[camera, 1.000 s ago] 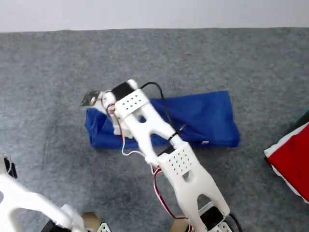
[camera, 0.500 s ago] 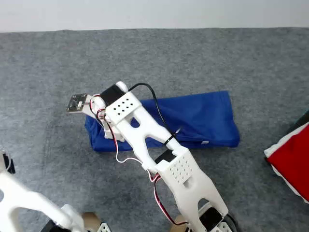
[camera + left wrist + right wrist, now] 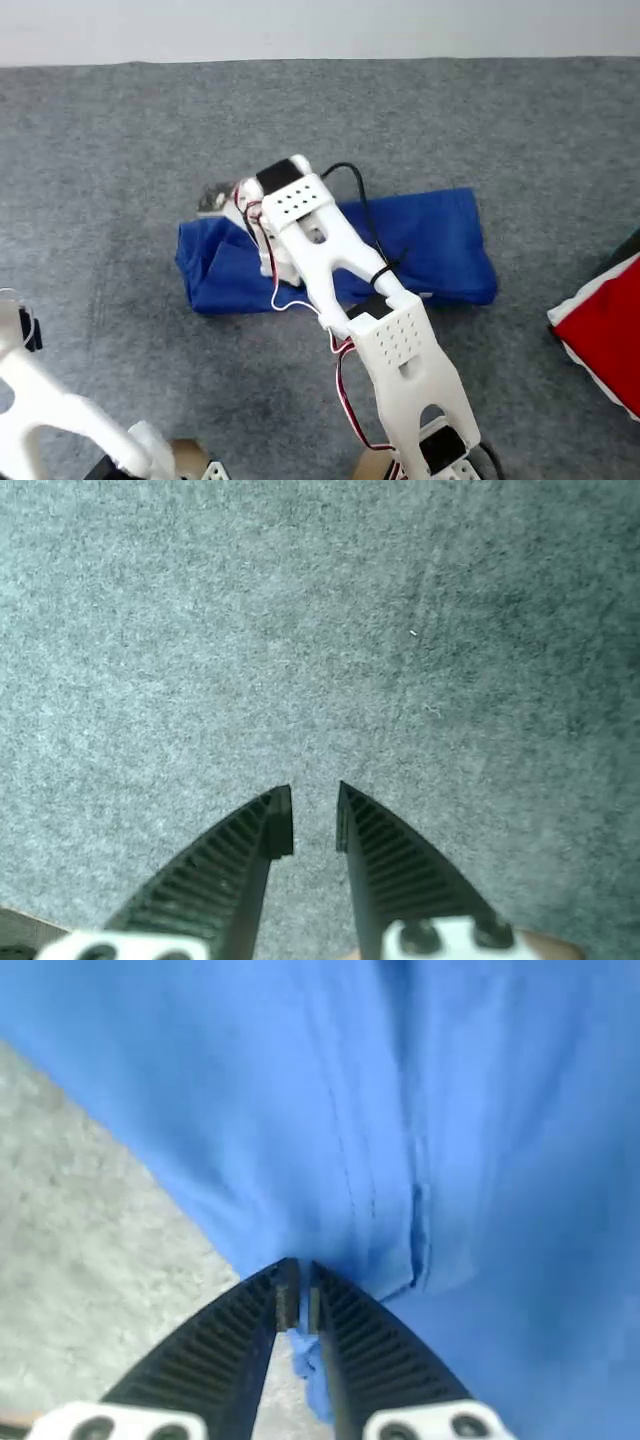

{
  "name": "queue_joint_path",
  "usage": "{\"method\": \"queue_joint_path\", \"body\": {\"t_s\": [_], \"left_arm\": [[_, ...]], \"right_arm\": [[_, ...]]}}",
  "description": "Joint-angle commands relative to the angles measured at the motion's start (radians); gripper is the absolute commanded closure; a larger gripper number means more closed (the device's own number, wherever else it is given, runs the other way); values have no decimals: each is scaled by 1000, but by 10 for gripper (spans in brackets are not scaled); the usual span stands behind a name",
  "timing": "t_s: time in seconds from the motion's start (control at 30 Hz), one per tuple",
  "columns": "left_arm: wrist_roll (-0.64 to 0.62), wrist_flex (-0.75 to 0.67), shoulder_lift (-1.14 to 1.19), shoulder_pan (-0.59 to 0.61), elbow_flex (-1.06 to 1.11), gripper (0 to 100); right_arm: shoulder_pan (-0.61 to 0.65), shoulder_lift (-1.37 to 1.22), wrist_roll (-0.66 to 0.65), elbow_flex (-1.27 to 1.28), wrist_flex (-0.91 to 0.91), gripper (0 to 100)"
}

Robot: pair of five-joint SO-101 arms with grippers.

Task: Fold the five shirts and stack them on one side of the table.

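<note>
On the grey felt table (image 3: 110, 140) below a white wall (image 3: 300, 25), my right gripper (image 3: 297, 1295) pinches the blue shirt (image 3: 430, 245), my left gripper (image 3: 313, 815) barely parted.

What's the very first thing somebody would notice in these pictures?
The bright blue shirt, folded into a long strip in the middle of the grey table, jumps out first. The white right arm stretches across it, and the right pincer is pinched on the shirt's edge. A red cloth peeks in at the right edge of the high view.
</note>
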State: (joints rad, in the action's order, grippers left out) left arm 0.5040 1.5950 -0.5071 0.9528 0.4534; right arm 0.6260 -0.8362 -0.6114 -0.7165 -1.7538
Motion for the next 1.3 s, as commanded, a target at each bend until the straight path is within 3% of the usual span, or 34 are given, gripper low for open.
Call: {"method": "queue_joint_path", "body": {"t_s": [0.0, 0.37, 0.6, 0.73, 1.0, 1.27], "left_arm": [[-8, -9, -29, -8, -42, 914], [-8, -8, -29, -8, -42, 914], [-9, -6, -31, -6, -44, 914], [-38, 2, -31, -6, -44, 914], [-89, 11, -29, -6, -35, 914], [-100, 15, -23, -6, -35, 914]], "right_arm": [[-8, 53, 9, 52, -42, 972], [-8, 179, 8, 107, -41, 970], [-15, 409, 12, 103, -41, 972], [-88, 512, 112, 107, -41, 972], [-357, 506, 315, 107, -39, 961], [-522, 375, 557, 103, 1, 714]]}}
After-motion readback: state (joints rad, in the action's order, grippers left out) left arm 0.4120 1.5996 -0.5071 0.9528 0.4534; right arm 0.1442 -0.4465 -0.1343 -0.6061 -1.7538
